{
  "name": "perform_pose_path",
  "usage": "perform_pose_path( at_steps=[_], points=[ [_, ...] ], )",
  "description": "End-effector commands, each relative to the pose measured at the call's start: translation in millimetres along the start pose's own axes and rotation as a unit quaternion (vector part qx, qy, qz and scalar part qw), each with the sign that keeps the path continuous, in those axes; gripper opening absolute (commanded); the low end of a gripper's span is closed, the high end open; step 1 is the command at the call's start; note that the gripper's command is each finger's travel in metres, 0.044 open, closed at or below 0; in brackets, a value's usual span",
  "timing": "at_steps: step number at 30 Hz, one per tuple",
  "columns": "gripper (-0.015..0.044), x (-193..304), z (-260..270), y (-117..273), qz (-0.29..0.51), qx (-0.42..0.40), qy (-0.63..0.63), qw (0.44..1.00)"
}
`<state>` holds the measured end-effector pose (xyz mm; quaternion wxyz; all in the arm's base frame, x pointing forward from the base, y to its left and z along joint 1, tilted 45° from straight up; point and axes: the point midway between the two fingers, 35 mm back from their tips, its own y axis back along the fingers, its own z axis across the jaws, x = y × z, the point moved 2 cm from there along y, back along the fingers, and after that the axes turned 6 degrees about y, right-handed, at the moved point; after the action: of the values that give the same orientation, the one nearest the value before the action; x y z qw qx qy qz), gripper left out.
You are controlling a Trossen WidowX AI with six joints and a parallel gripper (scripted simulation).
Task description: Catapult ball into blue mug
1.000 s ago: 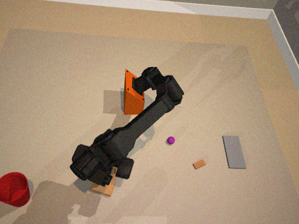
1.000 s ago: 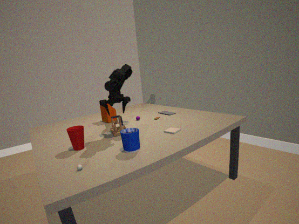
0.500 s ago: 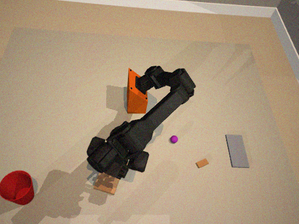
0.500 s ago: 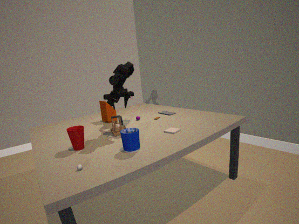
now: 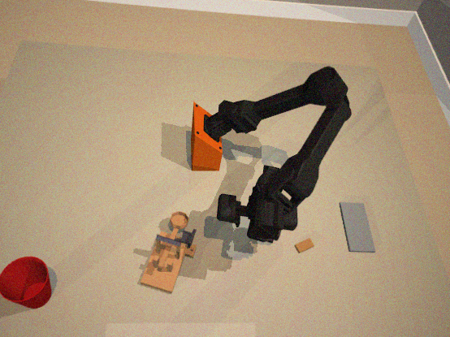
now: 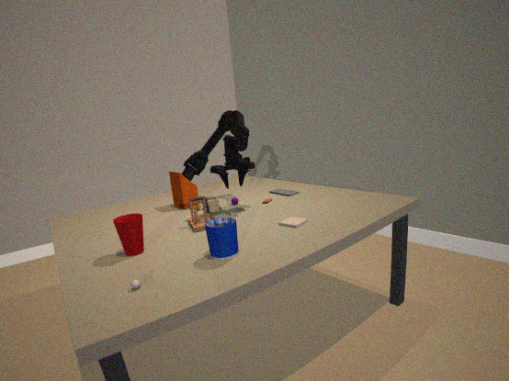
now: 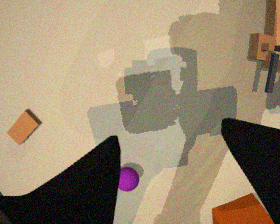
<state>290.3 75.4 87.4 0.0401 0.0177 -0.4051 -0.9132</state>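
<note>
My gripper (image 6: 234, 186) (image 7: 171, 135) is open and empty above the table. The purple ball (image 6: 234, 200) (image 7: 129, 179) lies on the table below it, beside the left finger's tip in the wrist view; in the top view the arm hides it. A white ball (image 6: 135, 285) lies near the table's front left in the exterior view. The wooden catapult (image 5: 158, 282) (image 6: 199, 226) stands on the table, its round cup (image 5: 179, 219) towards the orange base side; a part of it shows at the wrist view's upper right. The blue mug (image 6: 222, 240) stands upright in front of the catapult in the exterior view.
A red cup (image 5: 36, 287) (image 6: 131, 237) stands left of the catapult. The orange arm mount (image 5: 205, 157) (image 6: 179, 194) is behind. A small orange block (image 5: 304, 245) (image 6: 266, 201) (image 7: 23, 127), a grey plate (image 5: 357, 228) (image 6: 284, 192) and a pale flat tile (image 6: 293, 221) lie on the table.
</note>
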Motion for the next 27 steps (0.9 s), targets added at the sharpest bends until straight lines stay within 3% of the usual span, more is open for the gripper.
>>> perform_pose_path(
  at_steps=[1, 6, 27],
  points=[
    [0.03, 44.1, 29.4, -17.5, 0.001, -0.01, 0.019, 1.0],
    [0.03, 94.8, 49.4, -36.7, 0.005, -0.025, 0.045, 0.999],
    [0.03, 97.3, 56.6, -64.5, 0.005, -0.025, 0.046, 0.999]
  ],
)
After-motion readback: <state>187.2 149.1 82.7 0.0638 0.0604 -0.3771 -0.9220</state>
